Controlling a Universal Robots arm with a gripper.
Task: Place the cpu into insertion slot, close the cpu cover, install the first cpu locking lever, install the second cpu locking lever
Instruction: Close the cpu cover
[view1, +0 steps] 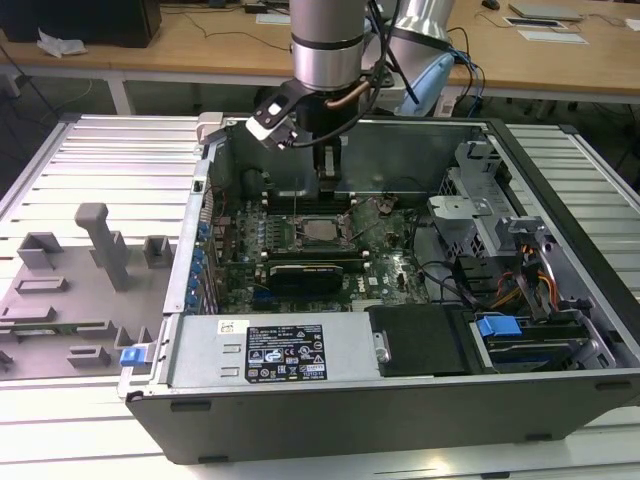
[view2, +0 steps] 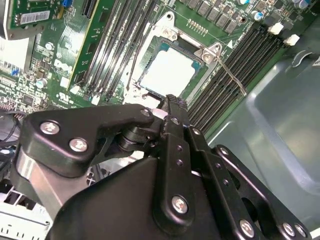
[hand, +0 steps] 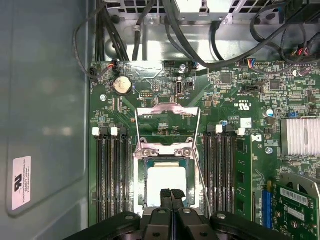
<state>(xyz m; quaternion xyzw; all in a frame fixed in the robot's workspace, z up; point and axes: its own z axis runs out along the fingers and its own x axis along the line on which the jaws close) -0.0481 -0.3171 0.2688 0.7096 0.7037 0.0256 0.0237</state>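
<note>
Hanging down into the open computer case (view1: 400, 400) on the slatted counter (view1: 100, 150), the tool (view1: 327, 195) sits over the middle of the green motherboard (view1: 390, 270).

In the first wrist view its two black fingertips (hand: 165, 193) are pressed together with no gap between them and nothing caught there. They stand right at one edge of the cpu (hand: 167, 177) and overlap that edge in the picture. Whether they actually touch the chip I cannot tell.

The cpu lies flat, pale top up, seated inside the insertion slot (hand: 165, 163), whose dark rim shows around it on the sides the tool does not cover. The second wrist view puts the fingertips at the slot's border, with most of the chip lying clear beyond them.

The cpu cover (hand: 168, 108) is swung open, off the slot, on the side away from the fingertips. Green board shows through its square window. The cover and the tool are apart, with the whole chip between them.

A thin wire lever (hand: 202, 182) runs alongside the slot, near the black memory slots (hand: 107, 175) that flank it on both sides.

A grey fixture (view1: 105, 245) stands on the counter at the exterior view's left, well away from the case.
</note>
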